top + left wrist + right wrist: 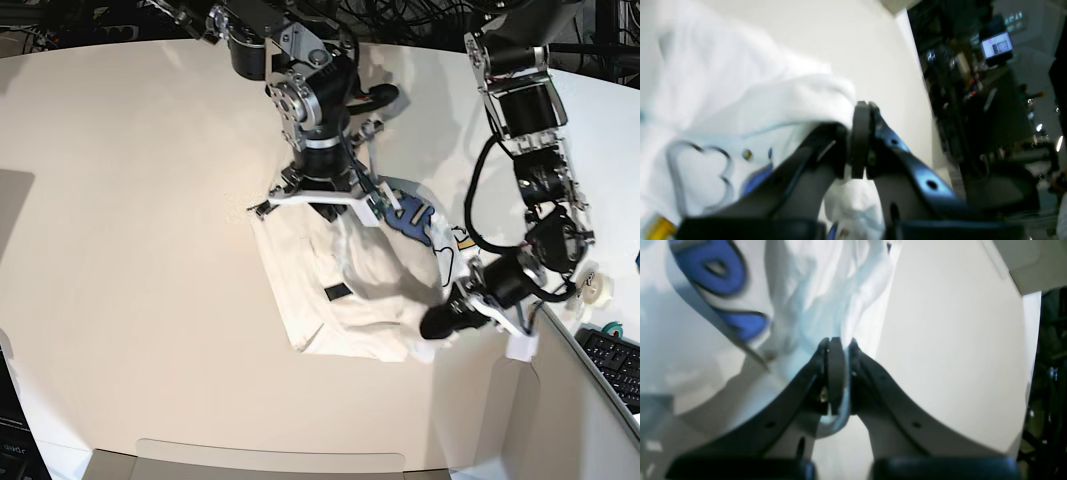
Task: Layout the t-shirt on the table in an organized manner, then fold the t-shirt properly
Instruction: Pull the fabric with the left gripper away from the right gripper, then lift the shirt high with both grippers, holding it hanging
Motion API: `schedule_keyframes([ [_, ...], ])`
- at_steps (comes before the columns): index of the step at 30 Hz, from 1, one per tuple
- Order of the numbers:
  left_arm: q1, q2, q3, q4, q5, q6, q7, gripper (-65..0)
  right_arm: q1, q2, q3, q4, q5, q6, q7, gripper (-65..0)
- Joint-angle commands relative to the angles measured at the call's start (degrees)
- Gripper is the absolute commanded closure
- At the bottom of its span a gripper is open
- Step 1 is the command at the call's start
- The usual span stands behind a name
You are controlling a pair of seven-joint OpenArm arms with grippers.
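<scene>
The white t-shirt [330, 285] lies crumpled on the off-white table [130, 200], its blue and yellow print showing at the upper right. My right gripper [837, 348] is shut on a bunched fold of the t-shirt [813, 290]; in the base view it [340, 213] sits over the shirt's far edge. My left gripper [862, 111] is shut on a fold of the t-shirt [740, 100] beside a cloud outline; in the base view it [435, 325] holds the shirt's right corner. Both folds are lifted off the table [957, 356].
A grey box corner [1023, 263] stands at the table's near edge. To the right in the base view are a roll of tape [598, 285] and a keyboard [615, 365]. A cardboard flap [270, 465] lines the near edge. The table edge [913, 50] borders dark equipment.
</scene>
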Motion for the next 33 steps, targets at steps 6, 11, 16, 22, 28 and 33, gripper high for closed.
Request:
schedule_keyframes([
  [6,-6.86,-5.09,-2.96,1.17,-3.03,0.42,-0.8,-0.6,5.92,-5.34,0.08,0.58,-0.75,-0.22,3.22,0.0],
  [11,-11.17,-8.52,-4.11,1.17,-3.91,0.42,-0.98,-0.6,9.26,-5.34,0.17,-0.83,-0.49,-0.22,6.21,0.0],
  [16,-15.92,-11.94,-5.16,1.17,-4.18,0.42,-1.15,-0.6,12.07,-5.34,0.69,-0.83,4.08,-0.31,10.16,0.0],
  [22,-21.02,-16.25,-7.8,0.99,-4.18,0.42,-1.15,-0.6,15.41,-5.34,0.69,-0.74,7.95,-0.31,15.88,0.0],
  [28,-23.92,-18.36,-10.35,0.99,-3.82,0.42,-1.24,-0.6,16.11,-5.34,0.52,-0.66,15.16,-0.31,24.58,0.0],
  [33,-24.45,-19.5,-12.63,0.9,-3.82,0.42,-1.33,-0.6,16.2,-5.34,0.34,-0.66,23.77,-0.31,32.58,0.0],
])
